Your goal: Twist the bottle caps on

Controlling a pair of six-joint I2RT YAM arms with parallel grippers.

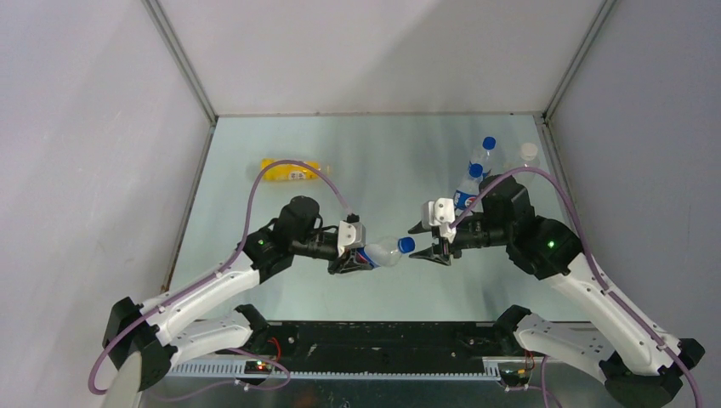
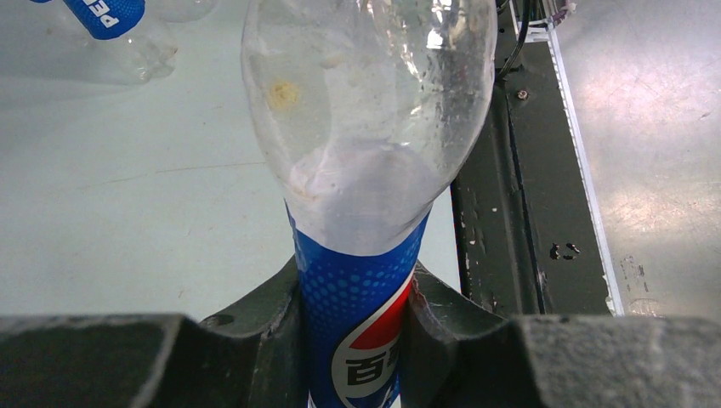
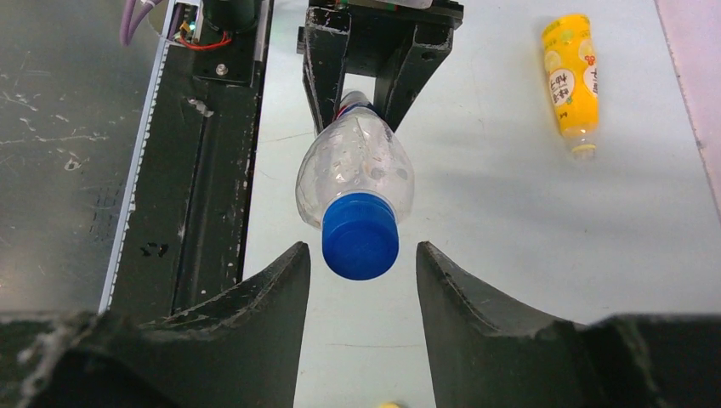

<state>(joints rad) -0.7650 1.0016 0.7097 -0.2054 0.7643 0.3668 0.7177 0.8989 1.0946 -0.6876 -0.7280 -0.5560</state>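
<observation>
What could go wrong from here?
1. The blue cap sits only at the tips of the right claw, with gaps on both sides; closing off-centre could knock it askew.
2. The left claw grips the Pepsi bottle at its label, far from the neck, so the bottle may turn with the cap.

A clear Pepsi bottle [image 1: 384, 252] with a blue label hangs horizontal over the middle of the surface. The left claw [image 1: 361, 257] clamps it at the label. Its blue cap [image 1: 406, 245] sits on the neck and points to 3 o'clock. The yellow bottle [image 1: 289, 171] lies on its side at 11 o'clock. Two more blue-capped bottles [image 1: 466, 195] stand close together at 1 o'clock.
</observation>
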